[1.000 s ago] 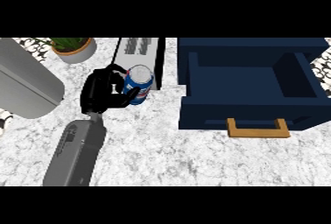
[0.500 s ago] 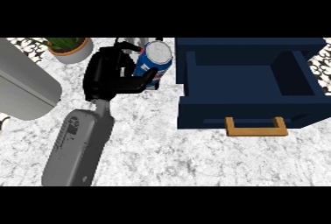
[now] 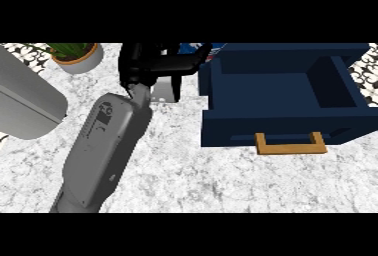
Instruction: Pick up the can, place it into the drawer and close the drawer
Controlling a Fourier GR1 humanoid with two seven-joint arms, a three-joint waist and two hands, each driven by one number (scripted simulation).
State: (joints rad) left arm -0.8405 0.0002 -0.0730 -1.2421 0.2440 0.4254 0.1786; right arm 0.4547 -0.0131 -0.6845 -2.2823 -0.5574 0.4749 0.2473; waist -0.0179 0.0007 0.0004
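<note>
1. The left hand (image 3: 159, 62) is curling its fingers round the can (image 3: 193, 48) and hiding most of it. Only a sliver of blue and a bit of red and white are peeking out past the black fingers.
2. Compared with a second ago, the can is now sitting a lot closer to the back edge of the counter (image 3: 221, 185) and further right. Back then it was showing plainly beside the hand, nearer the middle. It's looking lifted rather than standing, but the hand is covering its base, so that's just a guess.
3. Right now the can is hanging just beside the left wall of the drawer (image 3: 273, 125), up by the drawer's back left corner. It isn't hovering over the opening yet.
4. The drawer is sitting wide open toward the counter's right edge, with its tan handle (image 3: 290, 145) pointing at the front edge. Nothing is showing inside it.
5. For the task, the pickup is looking done and the carry is under way. The drop-in and the closing push aren't done yet.
6. The next move is probably going to need the can clearing that left wall before it's coming down. Clipping the rim is the thing to watch.
7. The right hand isn't showing anywhere. The potted plant (image 3: 76, 55) is sitting in the back left corner, well out of the way.
</note>
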